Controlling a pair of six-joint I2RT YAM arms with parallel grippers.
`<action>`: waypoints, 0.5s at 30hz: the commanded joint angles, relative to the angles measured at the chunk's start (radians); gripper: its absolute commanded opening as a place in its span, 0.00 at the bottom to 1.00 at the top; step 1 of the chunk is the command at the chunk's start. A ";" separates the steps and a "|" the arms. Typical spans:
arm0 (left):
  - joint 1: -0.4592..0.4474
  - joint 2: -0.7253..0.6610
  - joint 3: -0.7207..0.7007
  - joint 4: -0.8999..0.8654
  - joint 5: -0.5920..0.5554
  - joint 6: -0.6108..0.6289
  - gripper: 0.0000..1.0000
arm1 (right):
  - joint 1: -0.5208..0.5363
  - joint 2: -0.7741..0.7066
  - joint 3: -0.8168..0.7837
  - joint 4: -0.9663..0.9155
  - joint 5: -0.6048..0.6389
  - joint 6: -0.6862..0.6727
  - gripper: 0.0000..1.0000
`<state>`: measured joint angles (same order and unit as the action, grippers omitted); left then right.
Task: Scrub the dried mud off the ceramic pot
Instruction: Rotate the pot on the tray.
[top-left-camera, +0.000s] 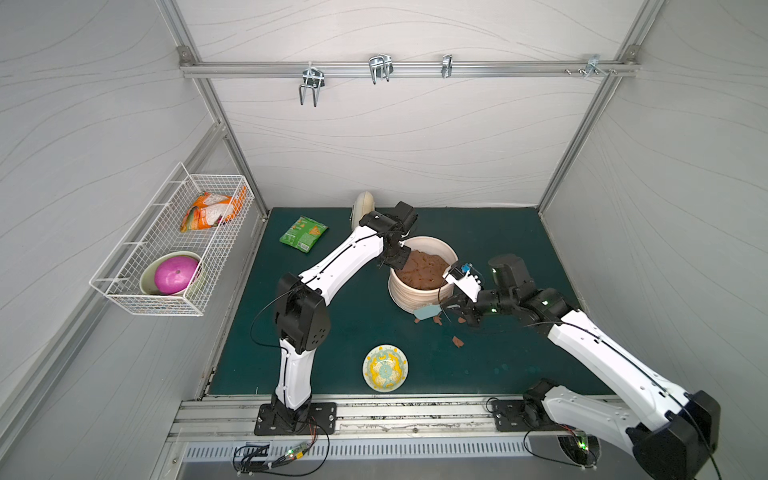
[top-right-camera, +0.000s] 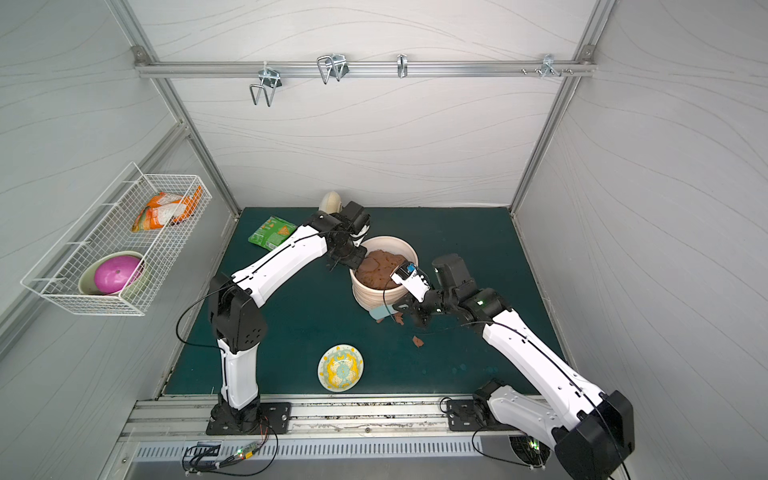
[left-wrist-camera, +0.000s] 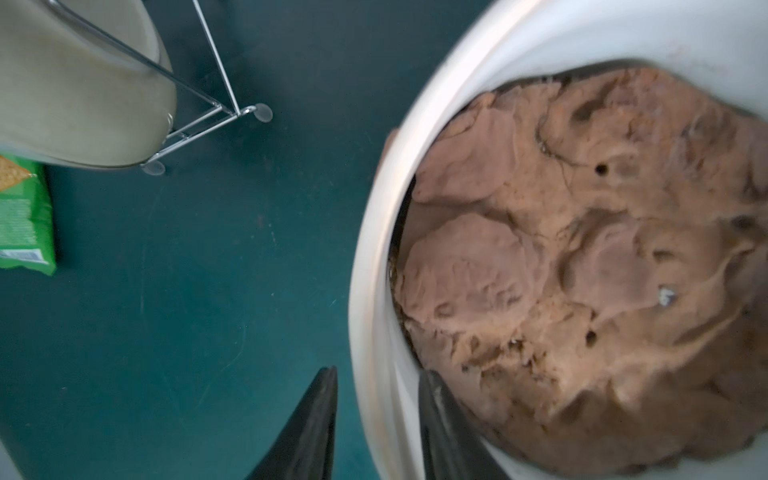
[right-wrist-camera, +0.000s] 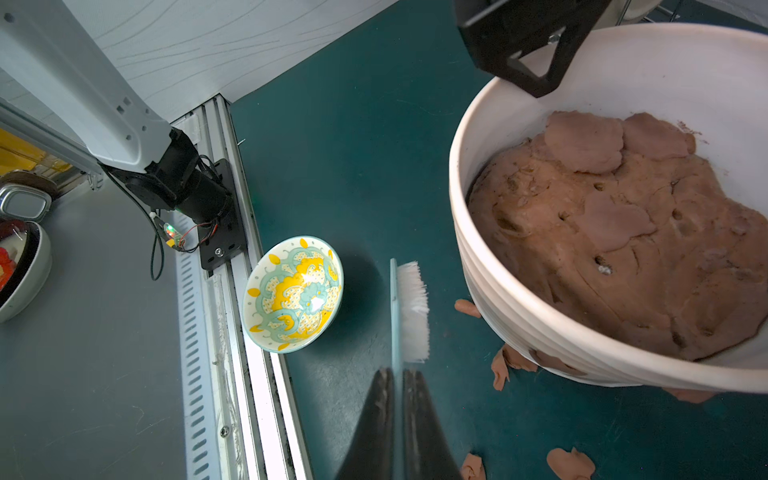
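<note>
L gripper (left-wrist-camera: 378, 370) part-open astride ceramic pot (left-wrist-camera: 372, 257) rim; R gripper (right-wrist-camera: 397, 371) tight on brush (right-wrist-camera: 411, 307)

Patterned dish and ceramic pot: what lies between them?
The brush held by the right gripper, over bare mat; the right wrist view shows it.

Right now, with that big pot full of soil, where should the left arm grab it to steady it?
Pinch the ceramic pot by its thin upright rim, from above: the body looks too wide for the jaws, and the soil sits below the rim, leaving room inside. The left gripper straddles it there, open.
</note>
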<state>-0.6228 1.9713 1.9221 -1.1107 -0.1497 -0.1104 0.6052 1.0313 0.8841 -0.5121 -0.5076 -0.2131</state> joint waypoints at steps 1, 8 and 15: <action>-0.005 -0.049 0.030 -0.037 0.030 -0.110 0.55 | 0.008 -0.043 -0.035 0.030 0.008 0.023 0.00; -0.016 -0.056 0.035 -0.166 0.085 -0.658 0.68 | 0.010 -0.100 -0.105 0.078 0.008 0.060 0.00; -0.068 -0.054 0.032 -0.228 0.106 -0.982 0.59 | 0.025 -0.095 -0.069 0.038 0.021 0.057 0.00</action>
<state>-0.6655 1.9392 1.9232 -1.2888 -0.0647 -0.8951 0.6174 0.9470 0.7841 -0.4725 -0.4911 -0.1635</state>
